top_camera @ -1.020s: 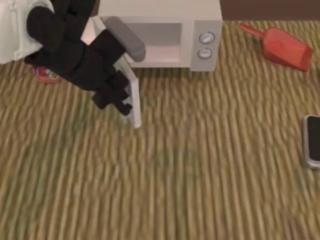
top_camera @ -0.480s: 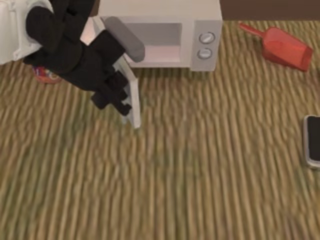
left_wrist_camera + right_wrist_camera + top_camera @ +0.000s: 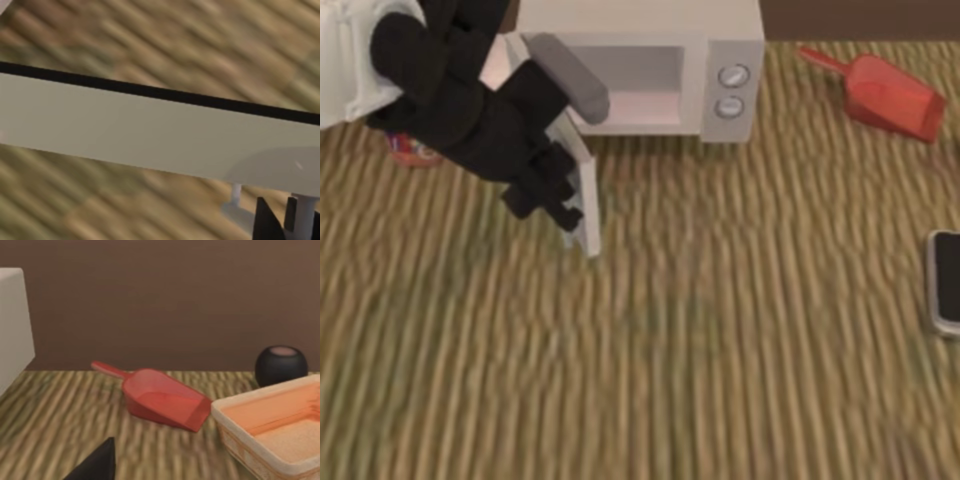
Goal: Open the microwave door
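- Left arm: black, at tabletop (image 3: 650, 380) far left, reaching to the swung-out door.
- Left pincer (image 3: 563, 205): against the door's outer edge; spread or pinching cannot be told.
- Microwave door (image 3: 582, 190): open, swung out toward the front-left, free edge over the tabletop, hinge side at the cavity's left.
- Microwave (image 3: 650, 60): at rear, left of centre, cavity exposed, two knobs (image 3: 732, 90) on right panel.
- Red scoop (image 3: 888, 95): rear right, well apart from microwave.
- Dark phone-like slab (image 3: 946, 282): at right edge.
- Right pincer: not visible in the top view.
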